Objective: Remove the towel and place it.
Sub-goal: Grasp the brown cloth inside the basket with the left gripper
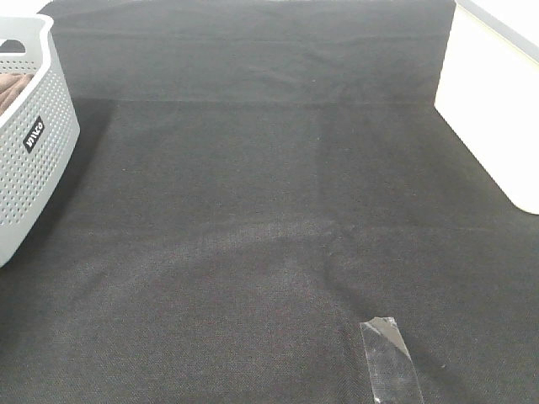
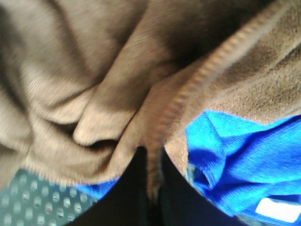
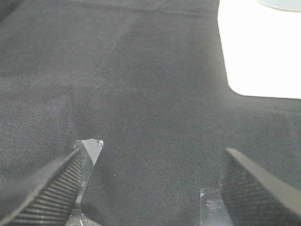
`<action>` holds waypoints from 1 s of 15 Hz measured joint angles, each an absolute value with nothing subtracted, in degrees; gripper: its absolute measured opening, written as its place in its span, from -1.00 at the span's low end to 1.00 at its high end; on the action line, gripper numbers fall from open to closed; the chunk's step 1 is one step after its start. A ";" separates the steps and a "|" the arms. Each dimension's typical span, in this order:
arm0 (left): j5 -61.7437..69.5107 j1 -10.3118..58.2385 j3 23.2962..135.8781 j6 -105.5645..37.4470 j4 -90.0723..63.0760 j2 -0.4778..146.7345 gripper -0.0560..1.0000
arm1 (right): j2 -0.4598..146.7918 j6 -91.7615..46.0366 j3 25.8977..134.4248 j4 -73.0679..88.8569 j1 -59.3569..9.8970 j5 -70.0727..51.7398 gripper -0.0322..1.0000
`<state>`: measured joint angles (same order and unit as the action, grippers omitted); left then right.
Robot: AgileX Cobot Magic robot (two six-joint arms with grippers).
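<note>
The brown towel point(image 2: 94, 84) fills the left wrist view in crumpled folds, with a stitched hem running across it. My left gripper point(image 2: 153, 186) is shut on that hem, and its dark fingers point(image 2: 129, 193) press close on either side of it. In the high view only a sliver of the towel point(image 1: 15, 88) shows inside the grey basket point(image 1: 34, 143) at the far left, and neither gripper is in that view. My right gripper point(image 3: 150, 188) is open and empty above the black table cover point(image 3: 150, 94).
A blue cloth point(image 2: 235, 155) with a white tag lies beside the towel in the basket, whose perforated wall point(image 2: 28, 202) shows. A white block point(image 1: 488, 101) stands at the right edge. A strip of clear tape point(image 1: 389, 358) lies near the front.
</note>
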<state>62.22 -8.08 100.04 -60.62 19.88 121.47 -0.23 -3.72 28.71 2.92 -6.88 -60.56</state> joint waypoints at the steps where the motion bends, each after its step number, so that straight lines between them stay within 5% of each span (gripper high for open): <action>1: 63.08 -8.08 100.55 -57.81 18.85 120.09 -0.89 | -0.23 -3.72 28.71 2.92 -6.88 -60.56 0.53; 6: 64.97 -8.08 103.30 -40.39 11.06 108.86 -0.89 | -0.23 -3.72 28.71 2.92 -6.88 -60.56 0.53; 15: 66.52 -8.08 103.30 -35.12 3.55 89.84 -0.89 | -0.23 -3.72 28.71 2.92 -6.88 -60.56 0.53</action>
